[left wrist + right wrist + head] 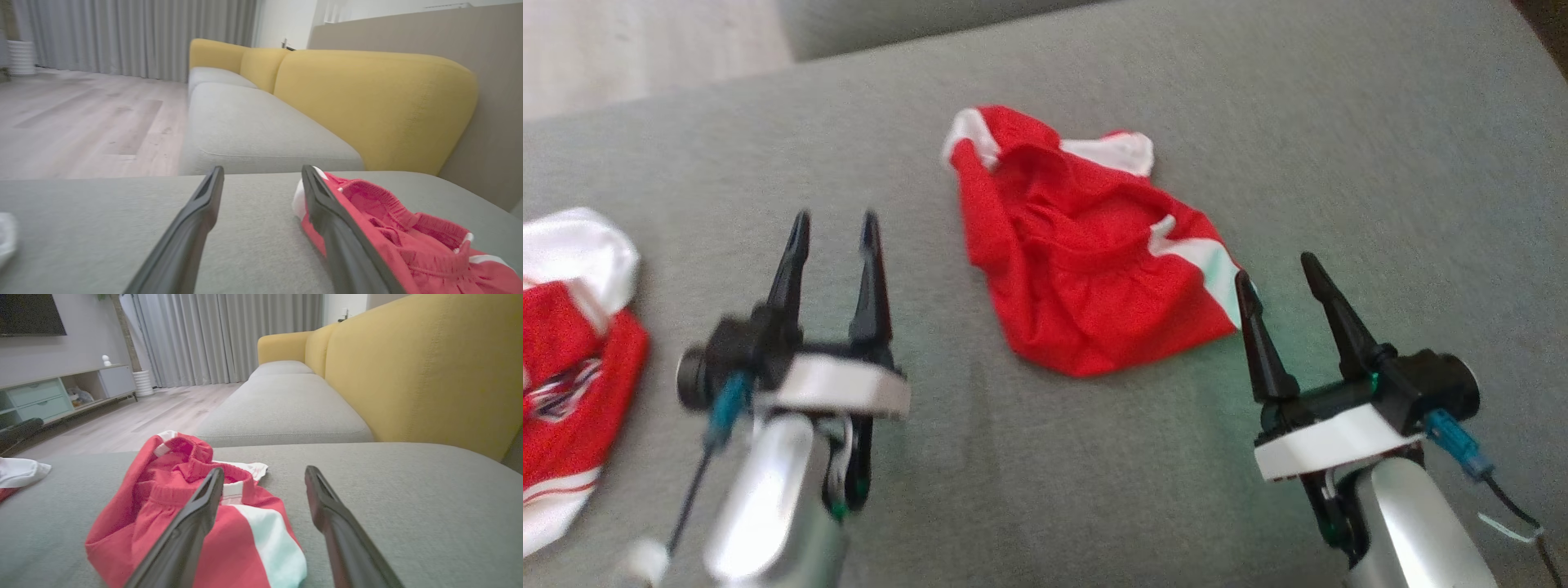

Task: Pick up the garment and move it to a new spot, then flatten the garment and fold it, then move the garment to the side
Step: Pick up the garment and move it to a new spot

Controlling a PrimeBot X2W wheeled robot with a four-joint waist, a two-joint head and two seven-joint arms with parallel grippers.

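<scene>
- Garment [1086,253], red with white trim, lies crumpled at centre frame on the grey cushion [1339,122], and nothing grips it.
- Left gripper [835,224], lower left: fingers spread wide, empty, clear of the cloth.
- Right gripper [1278,273], lower right: spread too, empty, inner fingertip right at the garment's lower-right corner.
- Far left edge: a second red-and-white garment [564,343].
- Beyond, in the left wrist view, a yellow backrest [367,102].

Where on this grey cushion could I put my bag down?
Bare grey sofa cushion lies right of the crumpled red shorts with white trim, and nearer, between the left gripper and right gripper. A red-and-white garment crowds the left edge.
</scene>
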